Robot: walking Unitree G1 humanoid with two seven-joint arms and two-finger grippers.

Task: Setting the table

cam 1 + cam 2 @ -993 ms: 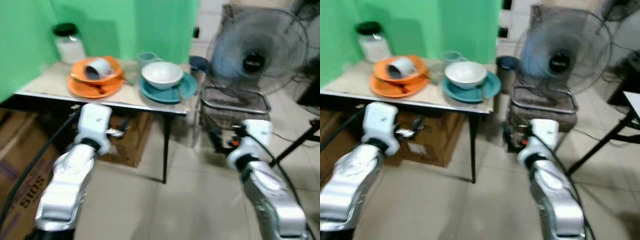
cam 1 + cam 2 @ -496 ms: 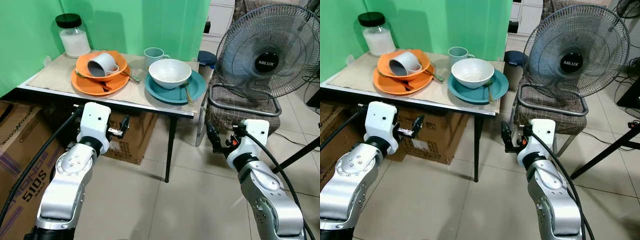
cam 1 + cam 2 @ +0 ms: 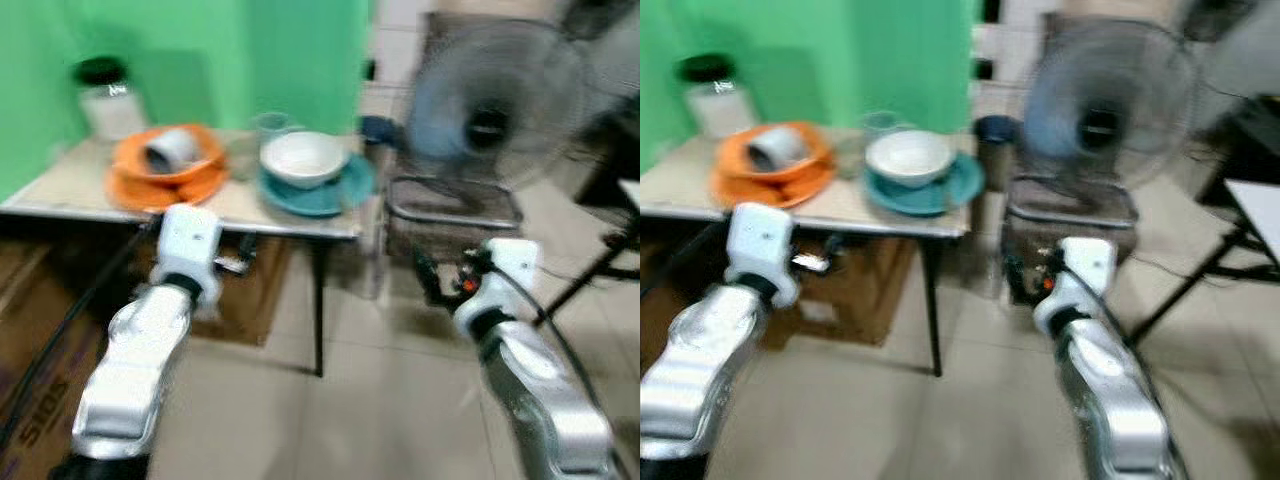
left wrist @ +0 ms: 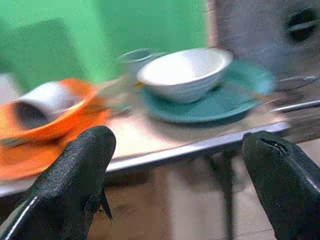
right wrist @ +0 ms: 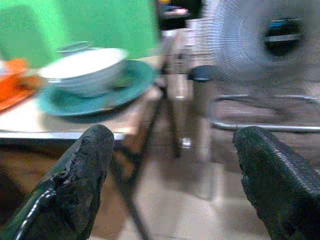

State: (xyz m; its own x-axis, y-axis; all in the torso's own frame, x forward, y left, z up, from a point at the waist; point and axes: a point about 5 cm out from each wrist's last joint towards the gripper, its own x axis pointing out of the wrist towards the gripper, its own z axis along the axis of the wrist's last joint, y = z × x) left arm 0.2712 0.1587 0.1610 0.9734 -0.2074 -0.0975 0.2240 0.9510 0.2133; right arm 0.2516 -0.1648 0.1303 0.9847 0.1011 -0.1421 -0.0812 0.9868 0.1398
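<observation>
Round white bowl (image 3: 303, 157) on teal plate (image 3: 330, 193), orange plates (image 3: 160, 180)

One small pale-topped table (image 3: 70, 185); one orange plate (image 3: 165, 185) with one orange bowl (image 3: 170, 165) and one grey mug (image 3: 165, 148) tipped in it; one teal plate (image 3: 335, 195); one white bowl (image 3: 303, 158); one pale green cup (image 3: 268, 125); one black-lidded glass jar (image 3: 108, 100); one round grey standing fan (image 3: 495, 110).

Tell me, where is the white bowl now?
The white bowl sits on the teal plate at the table's right end, right of the orange plates.
</observation>
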